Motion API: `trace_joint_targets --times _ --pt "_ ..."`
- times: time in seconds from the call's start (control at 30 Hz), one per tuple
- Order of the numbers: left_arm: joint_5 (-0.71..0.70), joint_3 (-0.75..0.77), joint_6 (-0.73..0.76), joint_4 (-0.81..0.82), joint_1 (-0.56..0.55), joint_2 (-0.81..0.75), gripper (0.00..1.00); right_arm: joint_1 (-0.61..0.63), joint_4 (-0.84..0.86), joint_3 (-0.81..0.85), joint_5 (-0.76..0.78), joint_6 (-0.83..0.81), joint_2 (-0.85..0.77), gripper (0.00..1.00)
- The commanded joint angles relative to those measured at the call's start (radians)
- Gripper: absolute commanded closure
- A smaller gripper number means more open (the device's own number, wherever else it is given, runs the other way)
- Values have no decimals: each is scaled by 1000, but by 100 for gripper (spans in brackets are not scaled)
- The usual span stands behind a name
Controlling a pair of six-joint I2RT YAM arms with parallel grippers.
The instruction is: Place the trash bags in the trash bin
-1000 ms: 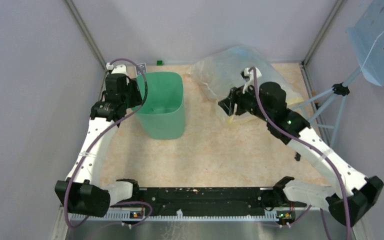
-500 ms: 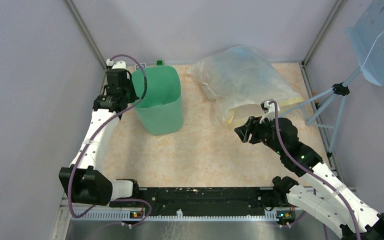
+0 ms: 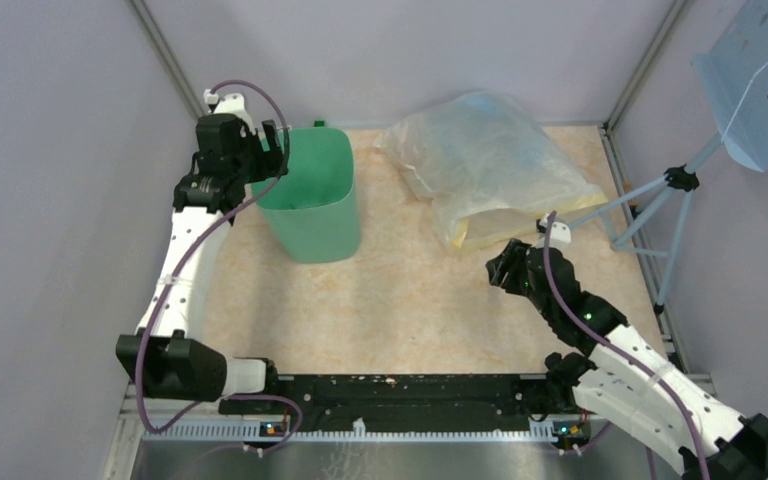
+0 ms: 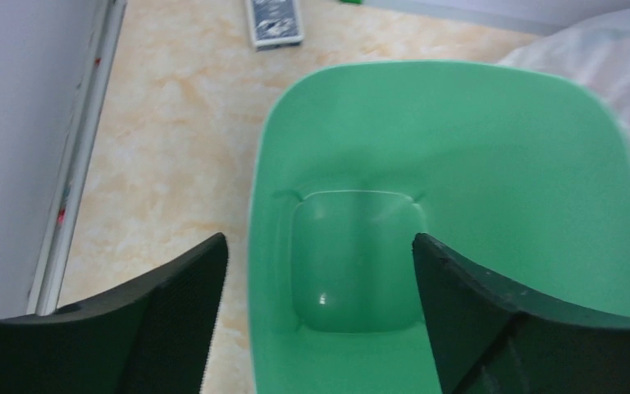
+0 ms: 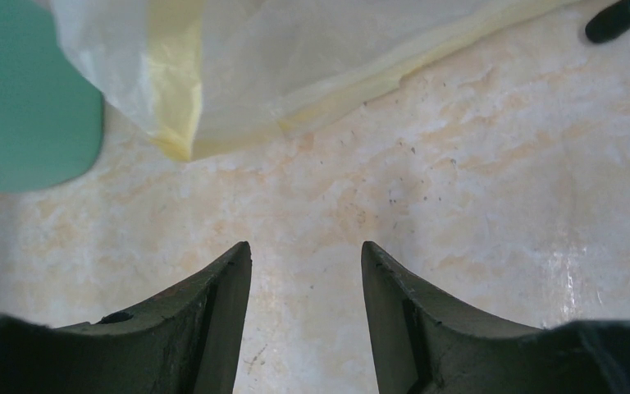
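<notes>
Overhead, the left gripper (image 3: 272, 140) is hanging at the upper-left rim of the bin (image 3: 312, 200), which is standing upright left of centre on the table (image 3: 410, 310). The right gripper (image 3: 501, 268) is hovering at right of centre, just beside the near edge of the clear bag (image 3: 485, 165). A blue stand (image 3: 660, 210) is occupying the right edge. The black bag is not showing anywhere.

Through the left wrist, the fingers (image 4: 164, 320) are standing wide apart and gripping nothing. One is over the table and the other over the bin's mouth, with the rim running between them. The bin's floor is showing plain green, so no bag is lying inside. A small dark box (image 4: 277, 20) is lying at the top of the frame.

Through the right wrist, the fingers (image 5: 205, 328) are sitting partly open over the table, holding nothing, with the clear bag filling the top.

Two risks seem likely. The right gripper, being so near the clear bag, could nudge it out of place. The left one, straddling the rim, could tip or drag the light bin if it closes or swings sideways.
</notes>
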Motion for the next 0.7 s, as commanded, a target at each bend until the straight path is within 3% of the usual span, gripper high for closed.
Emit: trace_joint_targets --times 0.0,0.3,0.5,0.67 --pt "168 67 12 47 -40 -143 8 -15 61 10 -16 40 94 48" --pt "180 79 88 190 -424 -124 10 -108 88 -6 -36 85 73 49" --pt "-23 5 247 332 -752 -57 8 -323 157 -10 -296 84 142 52" --pt "-67 -19 352 412 -875 75 5 -428 231 -25 -408 119 171 52"
